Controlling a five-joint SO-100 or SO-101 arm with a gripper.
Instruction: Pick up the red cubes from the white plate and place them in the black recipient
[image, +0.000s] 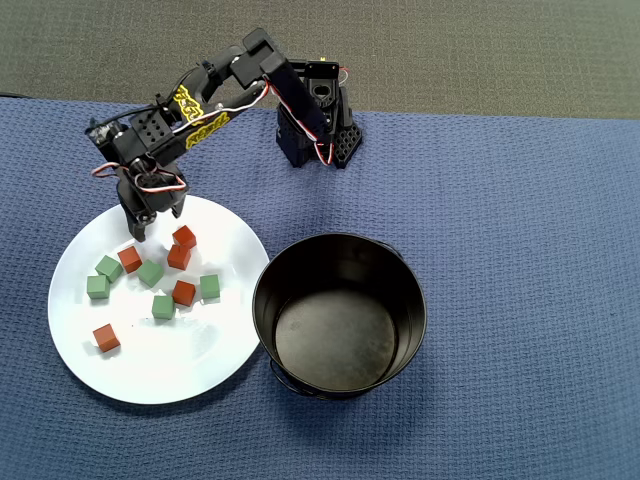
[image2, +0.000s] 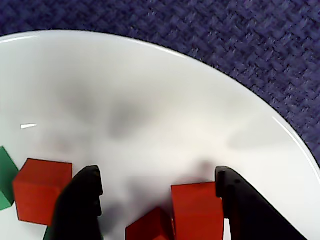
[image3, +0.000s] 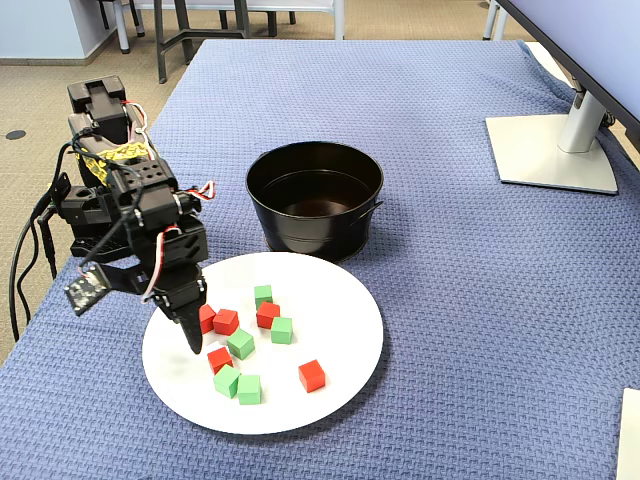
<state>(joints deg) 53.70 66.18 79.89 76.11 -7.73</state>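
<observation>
The white plate (image: 150, 370) holds several red cubes and several green cubes. In the overhead view the red cubes lie at the top (image: 184, 237), just below it (image: 179, 257), at the left (image: 130, 259), in the middle (image: 184, 292) and at the lower left (image: 106, 338). My gripper (image: 152, 220) is open, low over the plate's back part. In the wrist view my gripper (image2: 157, 180) has two red cubes between its fingers: one (image2: 197, 210) against the right finger, one (image2: 150, 227) beside it. A third red cube (image2: 42, 195) lies outside the left finger. The black recipient (image: 340, 315) stands empty right of the plate.
Green cubes (image: 150, 273) lie mixed among the red ones. The arm's base (image: 315, 125) stands at the back of the blue cloth (image: 520, 250). A monitor foot (image3: 555, 150) is at the far right in the fixed view.
</observation>
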